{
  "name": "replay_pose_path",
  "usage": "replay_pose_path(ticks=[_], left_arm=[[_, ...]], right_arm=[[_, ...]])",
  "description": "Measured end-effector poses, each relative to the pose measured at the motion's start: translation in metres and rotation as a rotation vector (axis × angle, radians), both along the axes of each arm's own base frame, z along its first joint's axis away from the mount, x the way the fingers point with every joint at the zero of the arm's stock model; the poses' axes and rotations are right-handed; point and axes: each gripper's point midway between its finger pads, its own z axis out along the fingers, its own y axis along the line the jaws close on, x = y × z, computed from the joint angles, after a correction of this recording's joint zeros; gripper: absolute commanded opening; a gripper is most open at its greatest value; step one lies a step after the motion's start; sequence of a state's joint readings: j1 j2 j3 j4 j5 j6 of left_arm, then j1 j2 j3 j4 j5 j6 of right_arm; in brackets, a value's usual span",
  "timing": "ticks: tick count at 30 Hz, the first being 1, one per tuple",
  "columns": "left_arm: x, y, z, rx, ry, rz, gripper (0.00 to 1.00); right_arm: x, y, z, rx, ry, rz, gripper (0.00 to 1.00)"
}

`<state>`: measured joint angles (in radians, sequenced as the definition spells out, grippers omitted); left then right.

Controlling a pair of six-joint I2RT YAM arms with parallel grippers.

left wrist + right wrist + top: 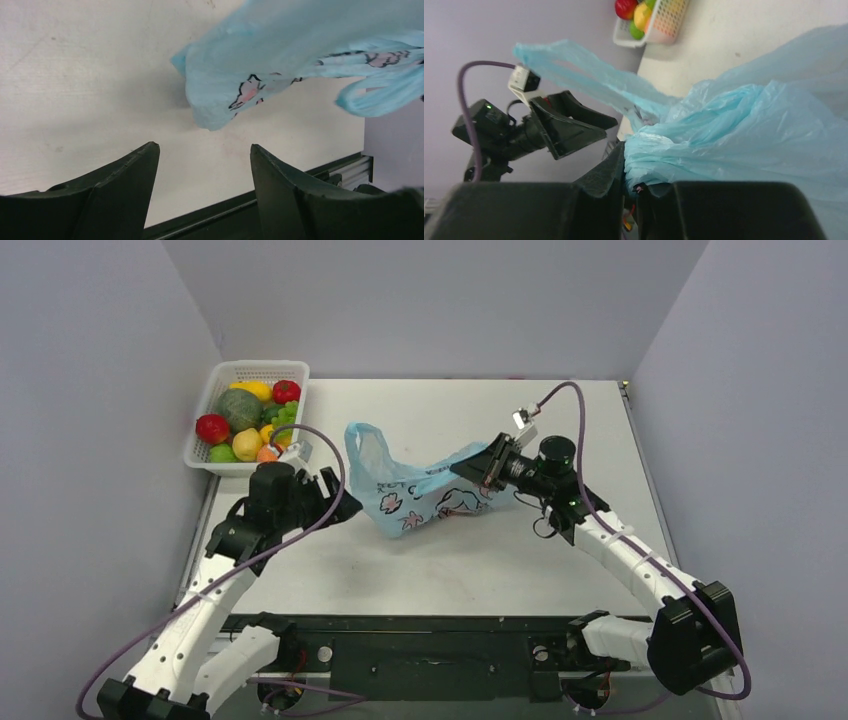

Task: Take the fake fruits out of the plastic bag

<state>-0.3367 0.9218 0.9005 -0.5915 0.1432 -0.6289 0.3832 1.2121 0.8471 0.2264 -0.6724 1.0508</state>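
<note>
The plastic bag (pixel 420 495) is lying crumpled near the middle of the table (pixel 440 570). Its right end is being held up off the surface, and a loop handle (pixel 365 445) is standing up on its left side. The light-blue film looks empty: no fake fruits are showing through in any view, and no fruit shape can be made out among the folds. The right gripper (pixel 631 170) is clamping a gathered fold of the bag's right end. In the right wrist view the dark fingers are covering the pinch point itself. The left gripper (pixel 202 150) is hovering just beside the bag's lower left corner, its jaws standing apart with nothing between them. The corner is hanging a little beyond the fingertips, seemingly without touching. A white lattice basket (pixel 225 380) is sitting at the far left corner of the table, filled with red, green and yellow toy fruits (pixel 240 410). The left arm's purple cable (pixel 330 440) is crossing its near edge, and the right wrist view is cropping it at the frame's top. The tabletop is showing pale and faintly smudged, with a black rail (pixel 430 640) running along the near edge. Plain lavender-grey walls (pixel 420 300) are closing in the back and both sides.
</note>
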Motion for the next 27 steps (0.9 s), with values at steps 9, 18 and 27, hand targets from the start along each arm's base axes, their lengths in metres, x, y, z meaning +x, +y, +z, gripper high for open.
replay_pose_path(ticks=[9, 18, 27], left_arm=[[-0.056, -0.016, 0.024, -0.15, -0.075, -0.164, 0.71], [-0.036, -0.027, 0.085, -0.146, -0.164, -0.222, 0.7], [0.026, -0.04, 0.123, -0.037, -0.23, -0.204, 0.7]], right_arm=[[-0.063, 0.008, -0.083, -0.168, 0.108, 0.074, 0.46], [-0.086, -0.002, -0.071, -0.231, -0.017, 0.034, 0.63], [-0.073, -0.03, -0.068, -0.392, -0.055, -0.094, 0.69]])
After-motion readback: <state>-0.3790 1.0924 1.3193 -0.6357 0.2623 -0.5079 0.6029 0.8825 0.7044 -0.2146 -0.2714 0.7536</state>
